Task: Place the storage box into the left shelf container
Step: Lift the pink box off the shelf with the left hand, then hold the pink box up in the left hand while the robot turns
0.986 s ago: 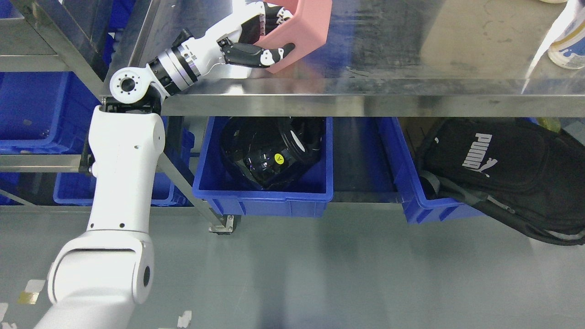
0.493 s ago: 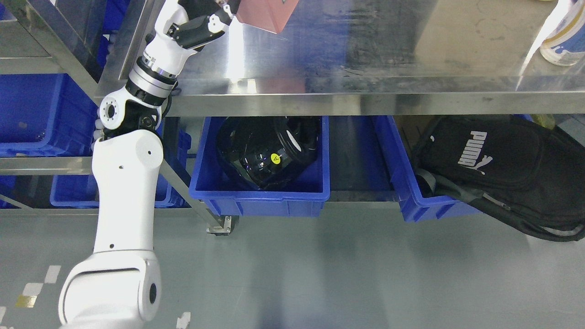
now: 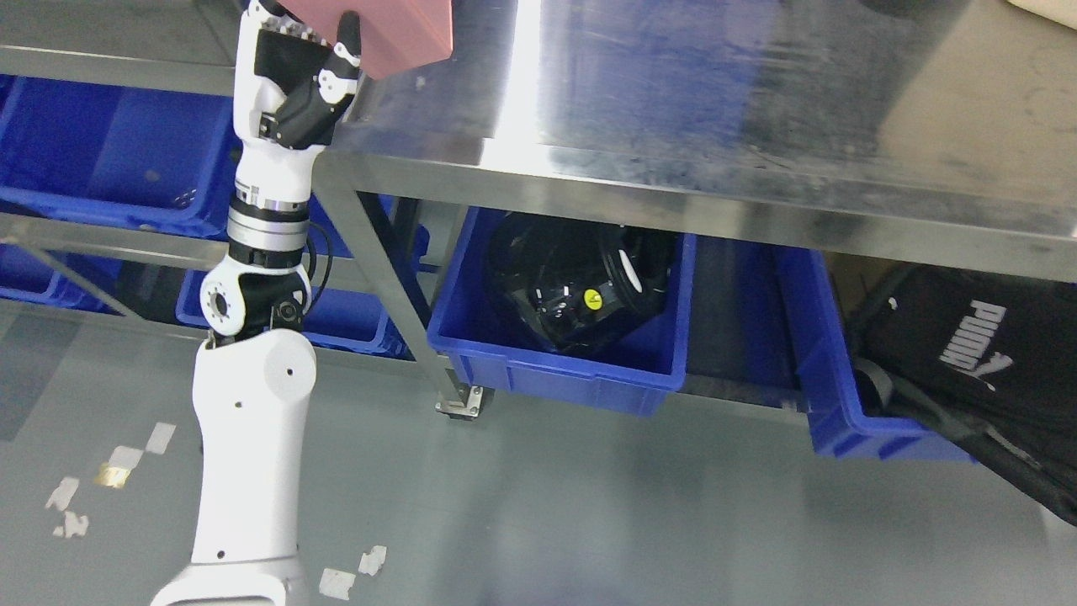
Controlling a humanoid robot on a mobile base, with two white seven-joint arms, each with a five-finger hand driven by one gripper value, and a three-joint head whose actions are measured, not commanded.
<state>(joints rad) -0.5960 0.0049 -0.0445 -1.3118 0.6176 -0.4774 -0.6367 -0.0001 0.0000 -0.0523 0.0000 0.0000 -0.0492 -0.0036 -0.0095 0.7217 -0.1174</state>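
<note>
My left hand (image 3: 324,50) is shut on a pink storage box (image 3: 395,34) and holds it lifted at the top edge of the head view, over the left end of the steel table (image 3: 673,109). Only the box's lower part shows; the rest is cut off by the frame. The left arm rises straight up from the lower left. To the left, a shelf carries a blue container (image 3: 109,160) on its upper level, below and left of the box. My right hand is out of view.
More blue bins sit on the shelf's lower level (image 3: 336,311). Under the table a blue bin (image 3: 564,353) holds a black helmet (image 3: 580,286), and another blue bin (image 3: 850,396) holds a black bag (image 3: 976,345). Tape scraps lie on the grey floor (image 3: 109,471).
The camera has swung left and tilted. My left hand has carried the pink box left, from over the table's middle-left to its left end, and the forearm now stands upright.
</note>
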